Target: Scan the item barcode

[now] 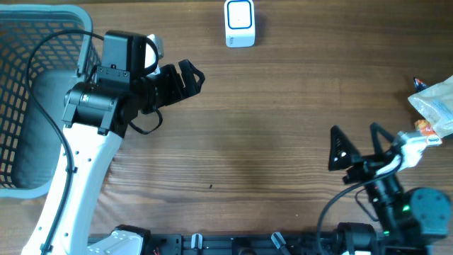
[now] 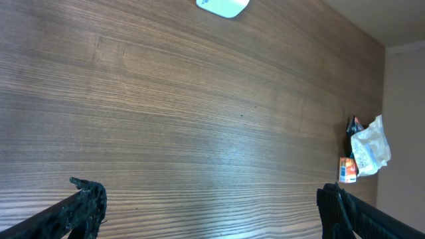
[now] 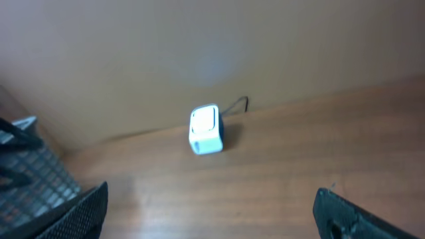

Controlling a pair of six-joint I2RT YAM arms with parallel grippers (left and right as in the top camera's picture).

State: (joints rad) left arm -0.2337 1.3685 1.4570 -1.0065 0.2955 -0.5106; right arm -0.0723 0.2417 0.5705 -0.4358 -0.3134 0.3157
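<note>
1. Looking down from overhead: finds the snack packets at the right edge of the table, partly cut off by the frame, so cannot tell their long axis. Puts them just beside the right gripper, off to its right, and well apart from the left gripper; judges the right arm the nearer one. Shows both pairs of jaws spread wide and holding nothing. Sets the white scanner at the far edge, between the two arms and closer to the left one, and the basket at far left.
2. Looking through the left wrist camera: sees the left gripper open and empty above bare wood. Catches the snack packets far off at the right table edge and the scanner at the top.
3. Looking through the right wrist camera: sees the right gripper wide open and empty, aimed at the scanner straight ahead and well apart, with the basket at left. Misses the snack packets altogether; probably calls for a turn to the right before any grasp.
</note>
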